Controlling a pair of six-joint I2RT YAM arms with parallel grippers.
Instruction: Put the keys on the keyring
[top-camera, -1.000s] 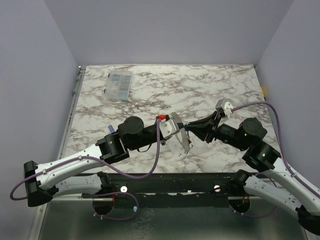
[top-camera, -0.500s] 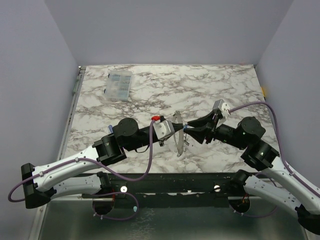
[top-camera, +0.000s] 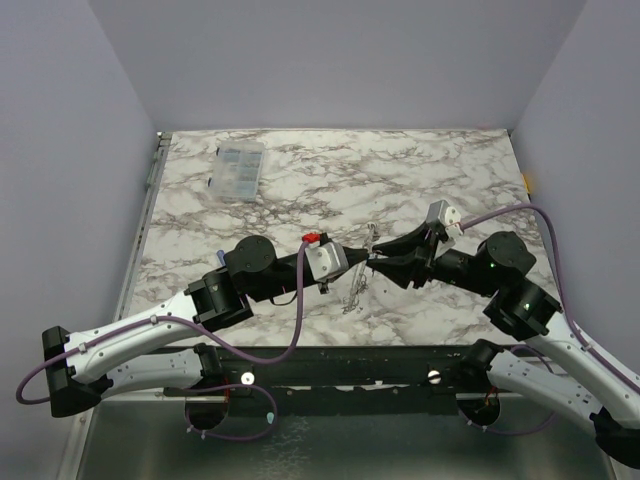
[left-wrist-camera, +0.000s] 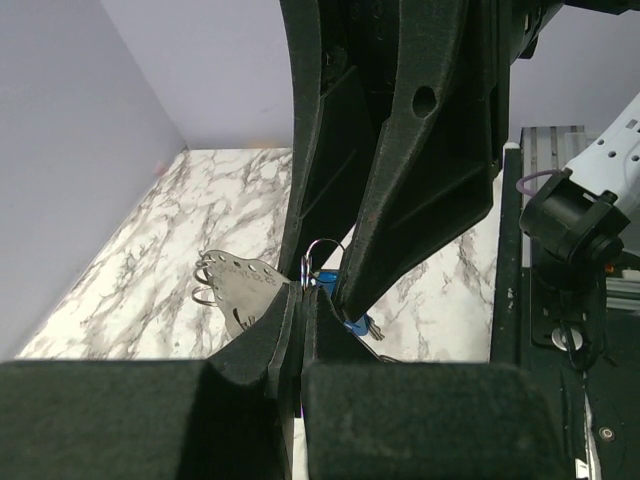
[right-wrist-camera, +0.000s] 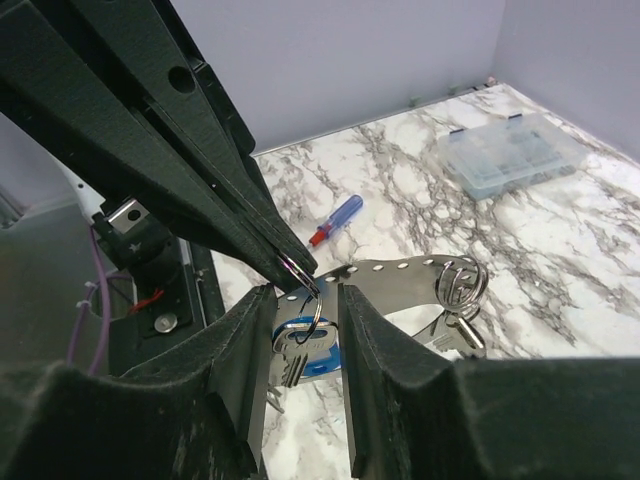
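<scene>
My left gripper (left-wrist-camera: 303, 300) pinched the stiff little metal ring (left-wrist-camera: 325, 252) of the keyring (right-wrist-camera: 400, 270) above mid-table, its light, floppy band (left-wrist-camera: 240, 285) drooping toward 7 o'clock, so I judged that ring the only firm hold, while my right gripper (right-wrist-camera: 303, 295) stood spread, seemingly loose, around the slippery blue-headed key (right-wrist-camera: 312, 355).

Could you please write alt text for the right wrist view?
The shut left jaws, from the upper left, pinch a small metal ring above the parted right jaws; a blue-headed key hangs below it between them. A pale perforated band trails right over the marble table; a screwdriver and clear box lie beyond.
</scene>
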